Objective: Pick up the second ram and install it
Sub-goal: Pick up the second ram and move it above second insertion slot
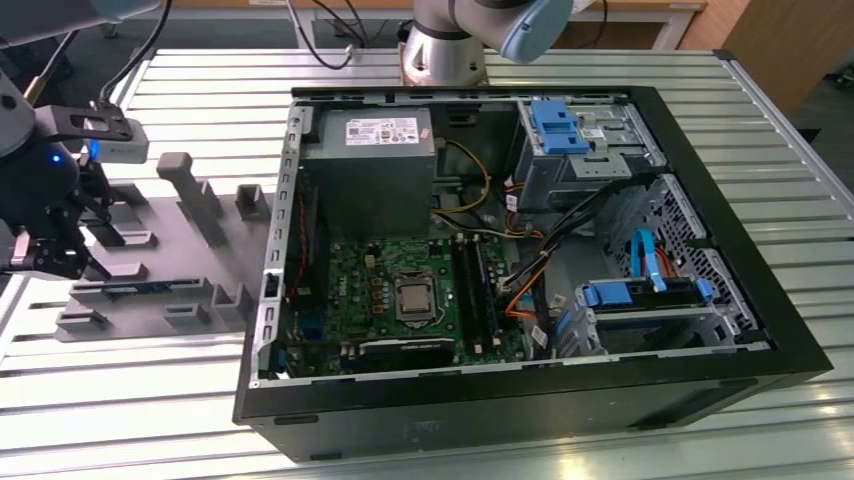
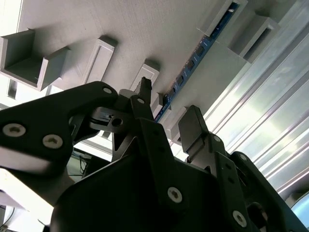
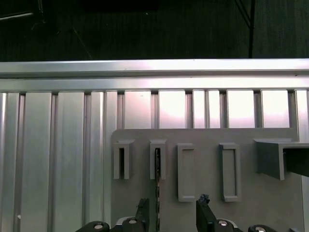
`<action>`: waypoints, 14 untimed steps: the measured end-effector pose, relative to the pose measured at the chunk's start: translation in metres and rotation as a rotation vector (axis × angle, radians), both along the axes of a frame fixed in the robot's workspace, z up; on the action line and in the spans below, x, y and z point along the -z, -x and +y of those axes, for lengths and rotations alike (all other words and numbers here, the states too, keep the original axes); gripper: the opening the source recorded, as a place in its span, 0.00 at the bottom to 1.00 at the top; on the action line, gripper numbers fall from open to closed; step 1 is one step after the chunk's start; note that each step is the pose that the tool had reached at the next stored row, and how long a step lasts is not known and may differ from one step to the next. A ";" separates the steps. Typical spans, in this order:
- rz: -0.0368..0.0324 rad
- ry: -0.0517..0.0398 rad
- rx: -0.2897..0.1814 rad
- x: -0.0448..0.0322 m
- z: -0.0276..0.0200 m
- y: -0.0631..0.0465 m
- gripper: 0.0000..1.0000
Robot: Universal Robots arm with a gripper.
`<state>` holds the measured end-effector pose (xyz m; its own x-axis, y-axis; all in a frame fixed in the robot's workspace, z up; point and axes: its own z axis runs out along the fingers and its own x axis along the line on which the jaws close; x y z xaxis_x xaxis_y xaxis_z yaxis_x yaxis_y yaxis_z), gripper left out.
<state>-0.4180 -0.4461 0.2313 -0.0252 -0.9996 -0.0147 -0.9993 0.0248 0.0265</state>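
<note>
Robot arm (image 1: 447, 50) with a silver-grey cylindrical joint and a rounded, pale blue-grey cap (image 1: 541, 25). The wrist end is black, with a small light-grey box (image 1: 104, 135) mounted on it, a blue light (image 1: 54, 158) glowing beside it, and a thin black cable (image 1: 138, 50) leading to it. The gripper (image 2: 169, 104) is matte black, built from flat, angular links (image 2: 53, 125) with rounded corners. Round silver screws (image 2: 175, 194) with hex sockets mark the pivots. Its two fingers (image 2: 195, 130) are narrow black bars with squared tips.
</note>
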 end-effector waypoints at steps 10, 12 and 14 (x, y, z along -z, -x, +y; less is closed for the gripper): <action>-0.0003 -0.0002 -0.003 0.0050 -0.0007 0.000 0.51; -0.0001 -0.0001 -0.004 0.0074 -0.0013 0.000 0.51; -0.0001 -0.0001 -0.004 0.0096 -0.0019 0.000 0.51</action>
<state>-0.4179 -0.4480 0.2217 -0.0215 -0.9997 -0.0148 -0.9994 0.0211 0.0264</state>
